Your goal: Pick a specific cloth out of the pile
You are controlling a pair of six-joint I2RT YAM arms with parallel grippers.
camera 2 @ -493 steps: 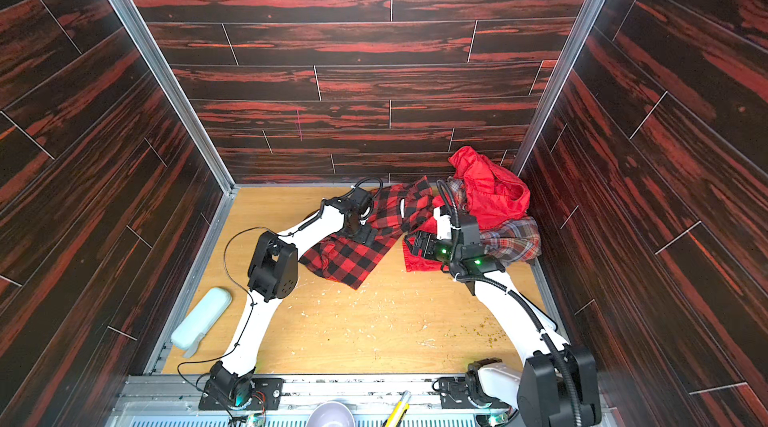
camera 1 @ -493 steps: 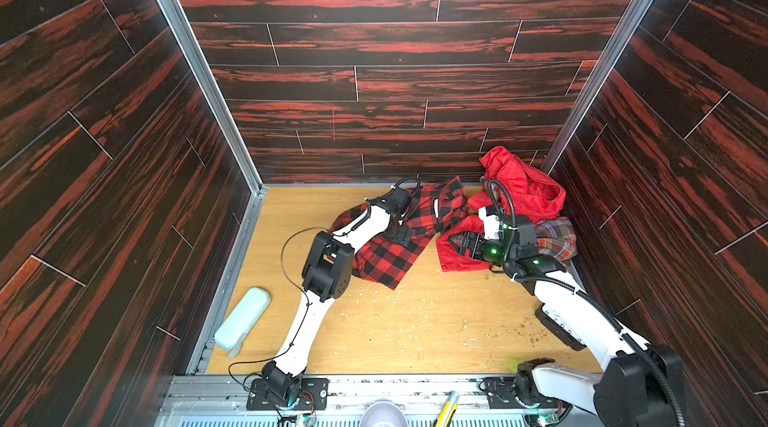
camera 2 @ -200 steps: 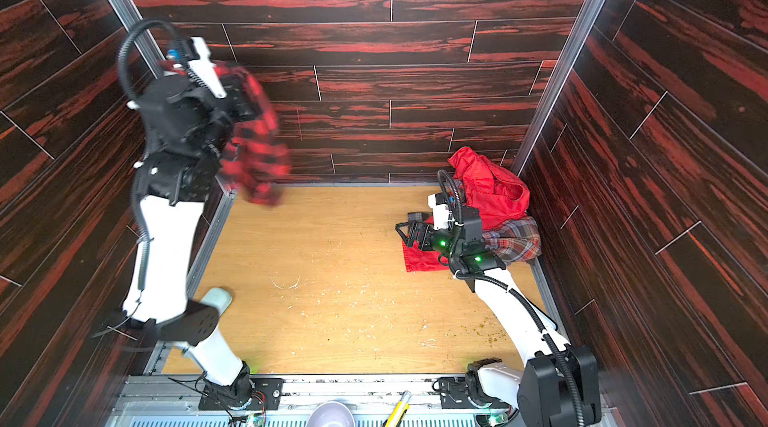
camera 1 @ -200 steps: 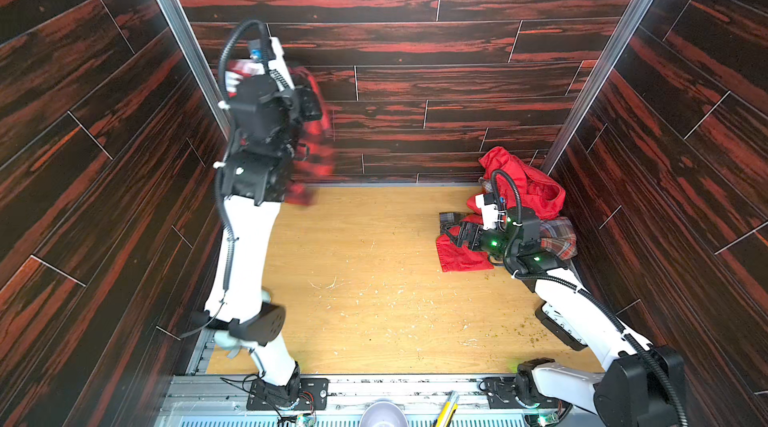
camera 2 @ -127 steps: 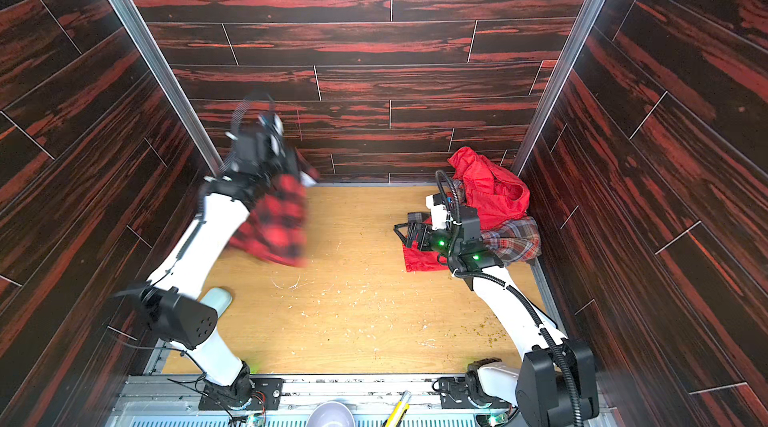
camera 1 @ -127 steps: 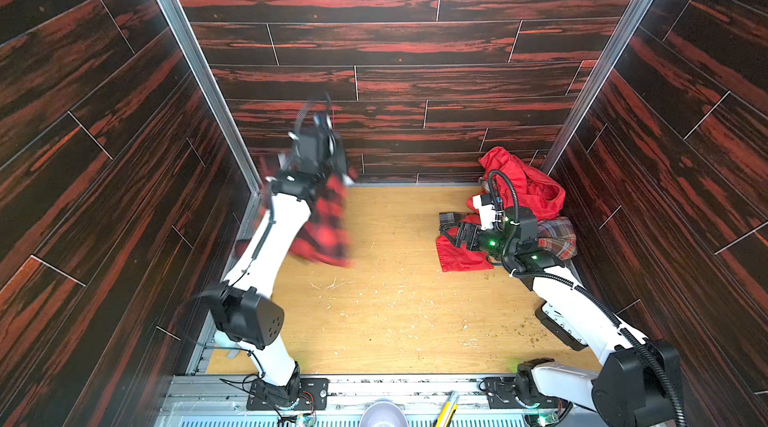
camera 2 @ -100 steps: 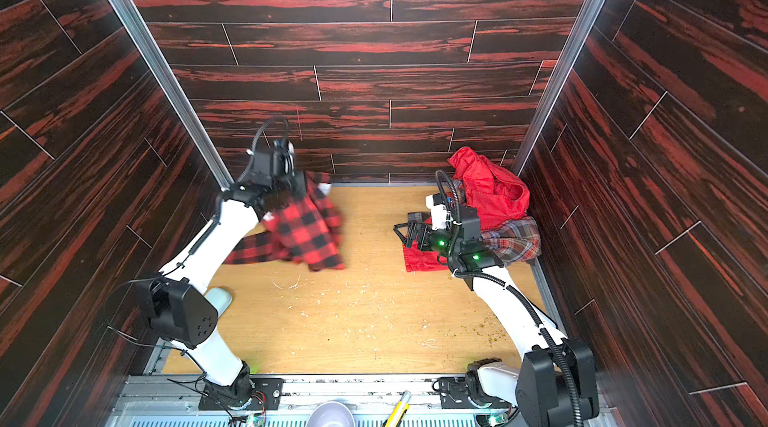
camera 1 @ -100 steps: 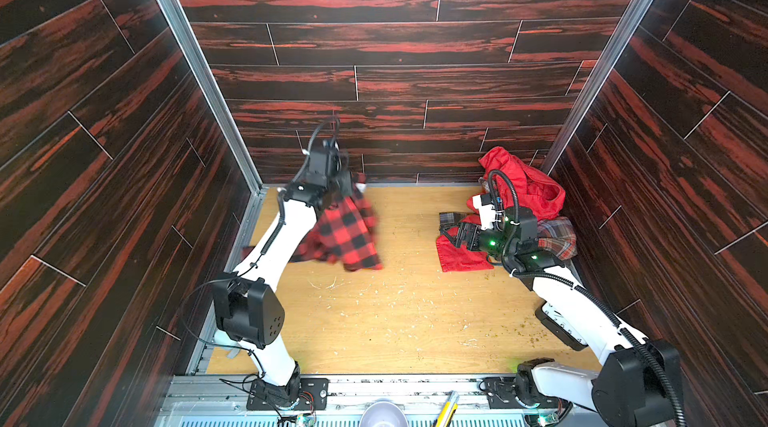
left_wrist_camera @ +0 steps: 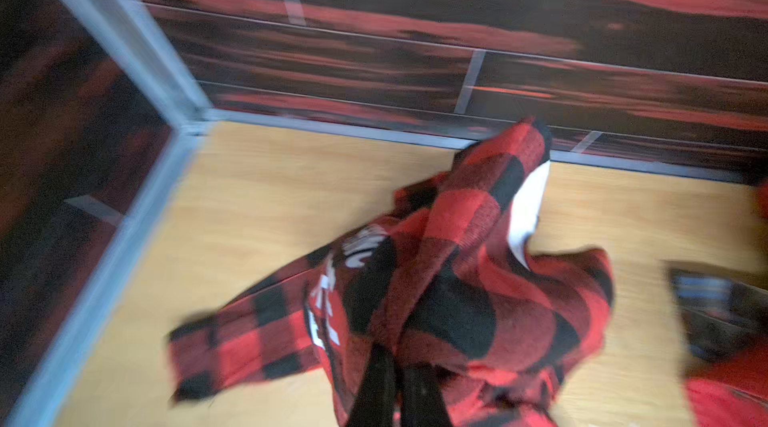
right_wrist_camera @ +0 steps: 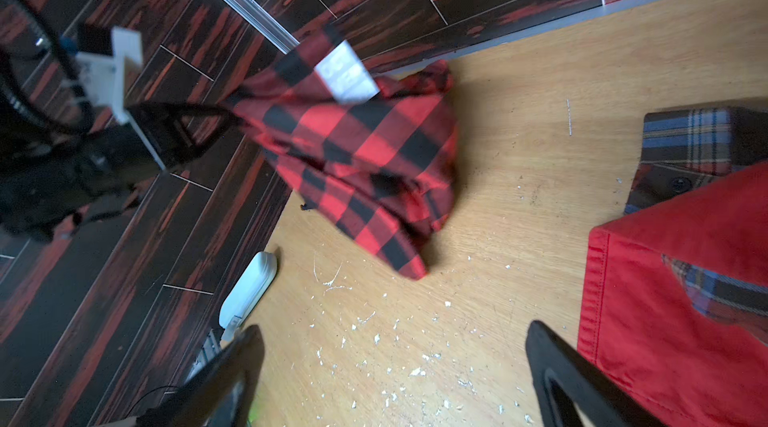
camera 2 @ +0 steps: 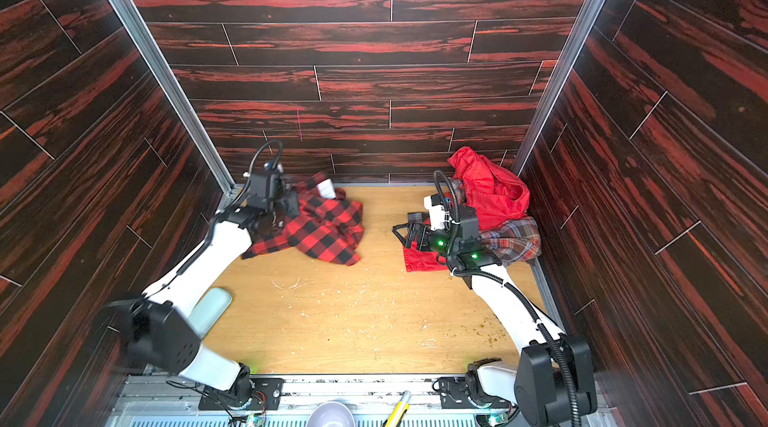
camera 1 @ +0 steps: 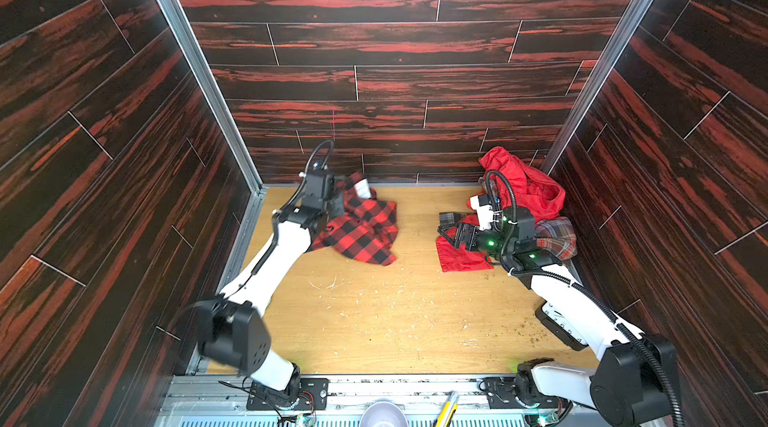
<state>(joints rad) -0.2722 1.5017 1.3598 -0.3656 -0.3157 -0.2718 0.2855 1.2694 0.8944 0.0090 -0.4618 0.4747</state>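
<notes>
Near ten o'clock on the wooden floor (camera 1: 374, 312), clamping the red-and-black buffalo-check cloth (camera 1: 361, 229) in the clenched left gripper (left_wrist_camera: 397, 383), well apart from the pile (camera 1: 523, 196) at two o'clock, with the right gripper (right_wrist_camera: 392, 354) spread wide and empty just beside that pile.

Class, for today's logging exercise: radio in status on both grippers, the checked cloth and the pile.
Left gripper shut on the checked cloth. Cloth apart from the pile. Right gripper open, empty, at pile's edge. Nothing blocking.
</notes>
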